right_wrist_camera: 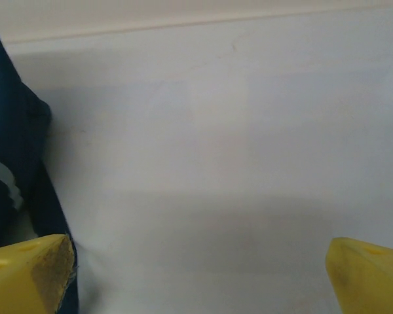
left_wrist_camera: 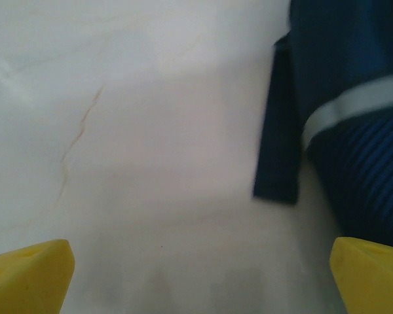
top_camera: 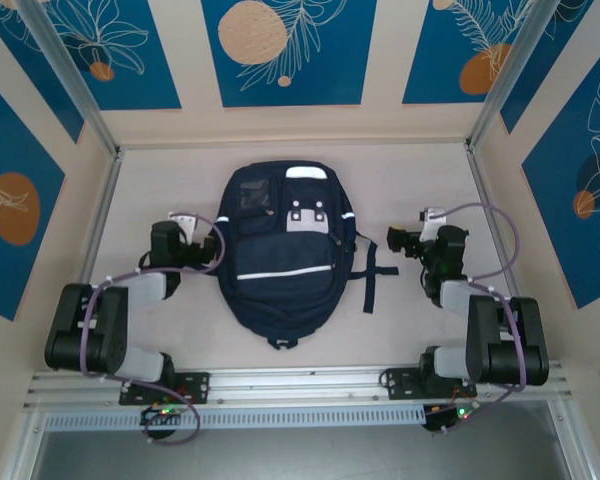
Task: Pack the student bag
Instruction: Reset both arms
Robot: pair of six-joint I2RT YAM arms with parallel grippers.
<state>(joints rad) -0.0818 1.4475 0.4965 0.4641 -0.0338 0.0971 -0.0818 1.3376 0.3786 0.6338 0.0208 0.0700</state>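
The pale surface [top_camera: 400,190] carries the student bag [top_camera: 280,260] at its centre. The bag lies flat and face up, its top toward 6 o'clock and its base toward 12. It looks zipped. Being fabric, it will probably be soft and floppy, fairly light, and will sag if lifted by one point. The firmer holds are likely the seam along the top rim or the front pocket's edge; the zip pulls are too small to make out. A loose strap [top_camera: 372,275] trails at its 3 o'clock. The left pincer [left_wrist_camera: 200,275], at the bag's 9 o'clock, stands wide apart and holds nothing. The right pincer [right_wrist_camera: 200,275], at 3 o'clock, is likewise spread and empty.
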